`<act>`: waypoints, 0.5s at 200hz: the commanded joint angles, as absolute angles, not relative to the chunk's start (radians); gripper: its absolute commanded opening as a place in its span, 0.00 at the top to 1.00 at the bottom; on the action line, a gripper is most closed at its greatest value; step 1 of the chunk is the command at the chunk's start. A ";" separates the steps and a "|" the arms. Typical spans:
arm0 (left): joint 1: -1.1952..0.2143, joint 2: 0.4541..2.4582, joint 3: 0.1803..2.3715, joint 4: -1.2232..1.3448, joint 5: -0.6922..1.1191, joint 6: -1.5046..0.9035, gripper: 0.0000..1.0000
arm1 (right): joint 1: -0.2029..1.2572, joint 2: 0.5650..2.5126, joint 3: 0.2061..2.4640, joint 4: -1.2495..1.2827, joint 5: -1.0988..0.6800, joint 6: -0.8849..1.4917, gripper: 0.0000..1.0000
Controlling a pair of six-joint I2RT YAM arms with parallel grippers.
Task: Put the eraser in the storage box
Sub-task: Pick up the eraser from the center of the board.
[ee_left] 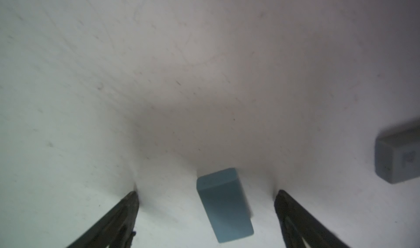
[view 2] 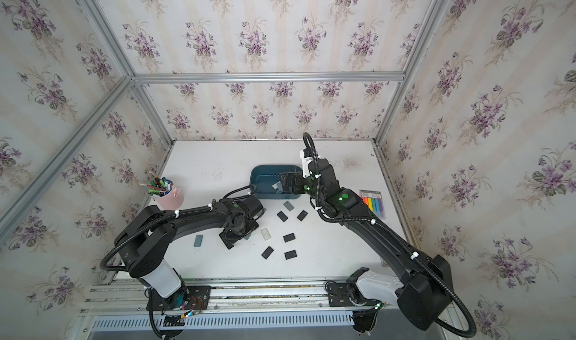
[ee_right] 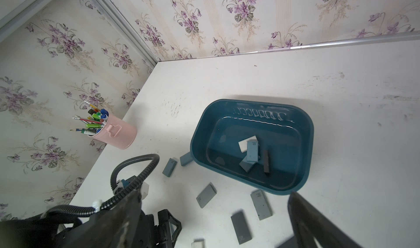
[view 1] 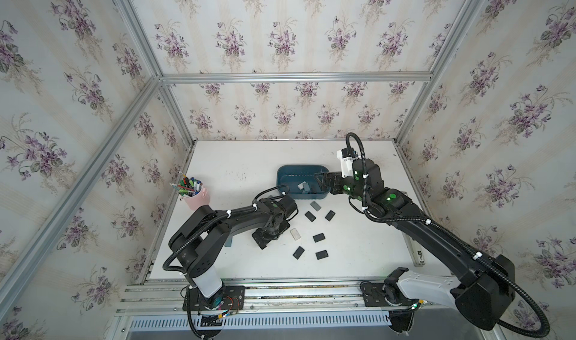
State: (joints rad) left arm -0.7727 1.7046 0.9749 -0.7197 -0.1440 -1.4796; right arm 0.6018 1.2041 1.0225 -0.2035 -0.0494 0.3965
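A blue-grey eraser (ee_left: 223, 208) is seen lying flat on the white table (ee_left: 204, 53), outside the storage box (ee_right: 197, 131). It is straddled by the left gripper (ee_left: 206, 194), whose widely spread fingers (ee_left: 122, 212) touch neither side. The right gripper (ee_right: 213, 195) is held spread above the box.

You have open bench (view 1: 237, 161) between the pink pen cup (view 1: 196, 198) and the storage box (view 1: 282, 179). Obstacles: the right gripper (view 1: 319, 182) over the box's right end; the left arm (view 1: 243, 220) across the near left; loose erasers (view 1: 318, 237) scattered before the box.
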 commanded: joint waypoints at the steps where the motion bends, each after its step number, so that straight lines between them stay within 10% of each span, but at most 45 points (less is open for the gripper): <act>1: -0.770 1.728 0.977 -0.691 -0.165 -1.533 0.16 | 0.606 1.195 1.024 -0.180 -0.063 0.395 0.00; 62: -0.765 1.740 0.972 -0.697 -0.182 -1.537 0.56 | 0.613 1.181 1.026 -0.194 -0.067 0.389 0.00; 100: -0.765 1.724 0.976 -0.716 -0.187 -1.528 0.63 | 0.615 1.181 1.025 -0.194 -0.074 0.394 0.00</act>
